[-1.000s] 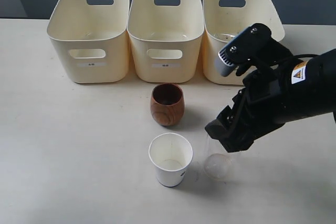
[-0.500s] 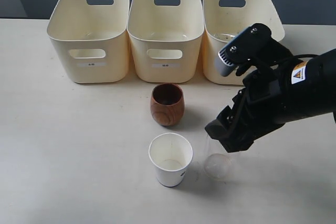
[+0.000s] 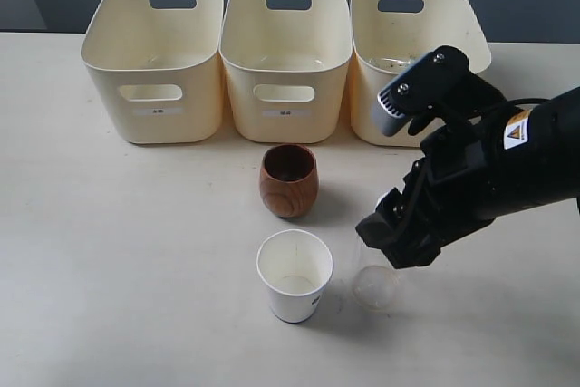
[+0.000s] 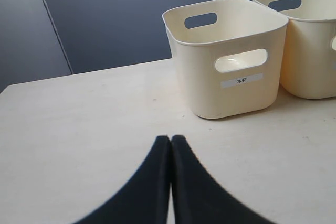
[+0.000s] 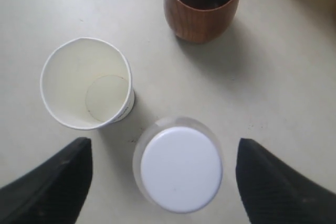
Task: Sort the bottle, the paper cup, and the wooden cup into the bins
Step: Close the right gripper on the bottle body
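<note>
The bottle [image 5: 178,169] stands upright on the desk [image 3: 109,251] near its front edge, seen from straight above in the right wrist view as a plain white cap ringed by clear plastic, with no label to read. The right gripper [image 5: 160,182] hangs over it with its two dark fingers [image 5: 50,184] spread wide, one on either side of the bottle and clear of it, so the jaws are open and grip nothing. Just beside the bottle stands the paper cup [image 3: 294,275], upright and empty, with a small dark printed mark low on its side that is too small to read. Farther toward the back edge sits the wooden cup [image 3: 289,179], upright, its reddish grain plain and its inside dark. Behind it, along the back edge, the three bins [image 3: 287,56] stand in a row touching side by side, each with a small white label under its front handle cutout. In the left wrist view the label on the nearest bin [image 4: 227,61] reads "木杯". The left gripper [image 4: 170,182] hovers low over bare desk with its black fingertips pressed together, closed on nothing. A yellow warning sticker [image 3: 516,130] shows on the right arm.
</note>
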`<control>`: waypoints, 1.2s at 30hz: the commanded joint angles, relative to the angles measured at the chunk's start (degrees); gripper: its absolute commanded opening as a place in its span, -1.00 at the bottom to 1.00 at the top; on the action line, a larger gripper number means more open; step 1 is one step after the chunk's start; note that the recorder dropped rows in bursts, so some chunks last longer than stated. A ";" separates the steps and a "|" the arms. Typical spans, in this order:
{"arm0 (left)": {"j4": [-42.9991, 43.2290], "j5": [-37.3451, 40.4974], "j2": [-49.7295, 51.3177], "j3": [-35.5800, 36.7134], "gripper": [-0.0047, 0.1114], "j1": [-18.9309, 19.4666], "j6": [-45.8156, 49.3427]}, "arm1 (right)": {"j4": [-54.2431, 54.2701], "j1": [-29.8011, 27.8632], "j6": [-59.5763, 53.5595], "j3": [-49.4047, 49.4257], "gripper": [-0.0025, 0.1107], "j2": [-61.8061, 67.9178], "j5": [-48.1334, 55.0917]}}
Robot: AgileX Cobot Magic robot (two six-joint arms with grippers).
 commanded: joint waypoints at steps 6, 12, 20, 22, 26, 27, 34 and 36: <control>0.02 0.09 -0.28 0.07 -0.92 -0.20 -0.11 | -0.65 0.06 0.92 -0.24 0.32 0.03 0.91; 0.02 0.09 -0.28 0.07 -0.92 -0.20 -0.11 | -3.57 0.06 3.55 -0.24 0.32 0.03 0.91; 0.02 0.09 -0.28 0.07 -0.92 -0.20 -0.11 | -3.57 0.06 3.65 -0.24 0.21 0.03 0.91; 0.02 0.09 -0.28 0.07 -0.92 -0.20 -0.11 | -3.57 0.06 3.65 -0.24 0.21 0.03 0.91; 0.02 0.09 -0.28 0.07 -0.92 -0.20 -0.11 | -3.57 0.06 3.83 -0.24 0.21 0.13 0.91; 0.02 0.09 -0.28 0.07 -0.92 -0.20 -0.11 | -3.57 0.06 3.83 -0.24 0.21 0.13 0.91; 0.02 0.09 -0.28 0.07 -0.92 -0.20 -0.11 | -3.57 0.06 3.83 -0.24 0.21 0.13 0.91; 0.02 0.09 -0.28 0.07 -0.92 -0.20 -0.11 | -3.57 0.06 3.83 -0.24 0.21 0.24 0.91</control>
